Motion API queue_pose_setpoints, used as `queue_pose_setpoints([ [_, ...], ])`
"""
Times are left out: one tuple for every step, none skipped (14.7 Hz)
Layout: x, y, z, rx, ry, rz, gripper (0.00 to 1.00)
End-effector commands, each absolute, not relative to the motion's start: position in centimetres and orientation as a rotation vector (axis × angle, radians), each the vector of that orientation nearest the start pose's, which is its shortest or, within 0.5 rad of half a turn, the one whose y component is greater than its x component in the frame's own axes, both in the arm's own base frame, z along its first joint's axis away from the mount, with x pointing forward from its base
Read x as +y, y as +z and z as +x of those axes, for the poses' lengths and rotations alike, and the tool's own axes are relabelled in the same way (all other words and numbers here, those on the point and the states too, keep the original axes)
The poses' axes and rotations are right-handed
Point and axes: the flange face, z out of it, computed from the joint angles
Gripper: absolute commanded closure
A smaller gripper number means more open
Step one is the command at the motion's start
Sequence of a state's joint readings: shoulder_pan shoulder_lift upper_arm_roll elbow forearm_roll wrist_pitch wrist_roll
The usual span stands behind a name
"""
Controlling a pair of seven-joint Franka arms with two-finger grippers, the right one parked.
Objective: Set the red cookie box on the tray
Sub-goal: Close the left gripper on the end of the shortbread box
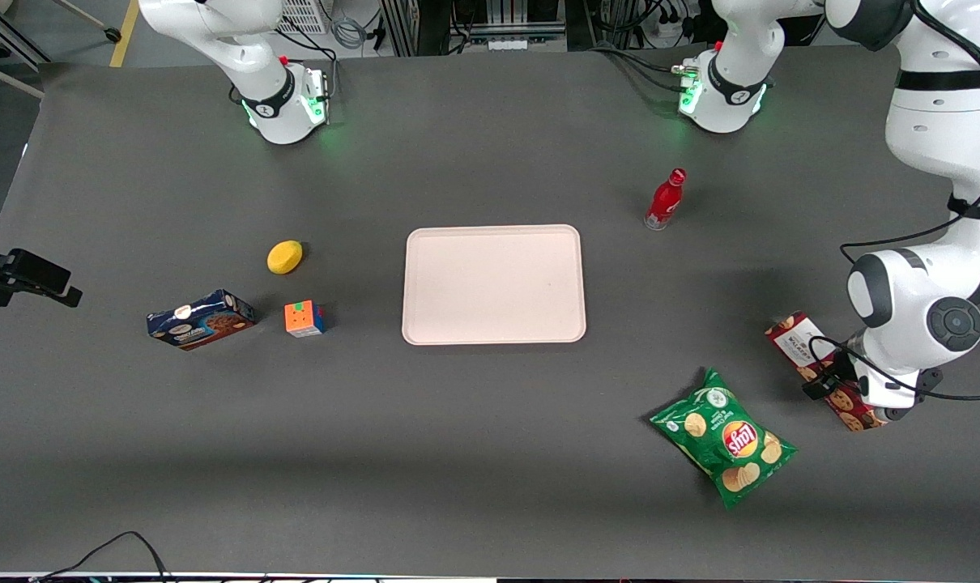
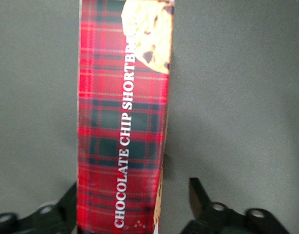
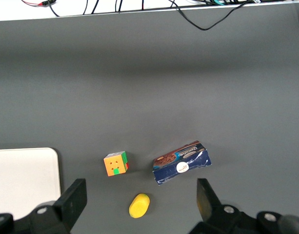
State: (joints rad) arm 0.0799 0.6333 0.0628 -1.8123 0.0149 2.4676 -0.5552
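Observation:
The red cookie box [image 1: 798, 340], a long tartan carton with a white label end, lies flat on the table at the working arm's end, well apart from the tray. My left gripper [image 1: 858, 397] is lowered over about the middle of the box. In the left wrist view the gripper [image 2: 132, 200] is open and straddles the box [image 2: 122, 112]. One finger [image 2: 67, 201] sits right at the carton's edge, and the other finger [image 2: 196, 196] stands a clear gap off its side. The pale pink tray [image 1: 494, 285] lies in the middle of the table with nothing on it.
A green chips bag [image 1: 725, 437] lies beside the box, toward the tray and nearer the front camera. A red bottle [image 1: 666, 200] stands farther from the front camera. A dark blue cookie box [image 1: 201, 319], a colour cube [image 1: 304, 318] and a yellow object [image 1: 284, 257] lie toward the parked arm's end.

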Motion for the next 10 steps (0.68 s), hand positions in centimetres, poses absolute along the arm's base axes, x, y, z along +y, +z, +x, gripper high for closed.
queue_pose_setpoints([
  [8.7,19.3,64.5,-1.039,-0.049,-2.923,0.57],
  [8.6,19.5,64.6,-1.032,-0.043,-2.923,0.71],
  [8.4,19.6,64.5,-1.024,-0.036,-2.925,0.89],
  [8.2,19.7,64.5,-1.012,-0.030,-2.924,1.00],
  [8.2,20.0,64.6,-1.003,-0.028,-2.926,1.00],
  [8.1,20.5,64.7,-0.989,-0.020,-2.931,1.00],
  [7.9,21.5,65.0,-0.987,-0.017,-2.933,1.00],
  [7.7,23.4,65.3,-0.989,0.005,-2.932,1.00],
  [7.5,25.7,65.8,-0.975,0.060,-2.928,1.00],
  [7.2,28.3,66.0,-0.952,0.134,-2.924,1.00],
])
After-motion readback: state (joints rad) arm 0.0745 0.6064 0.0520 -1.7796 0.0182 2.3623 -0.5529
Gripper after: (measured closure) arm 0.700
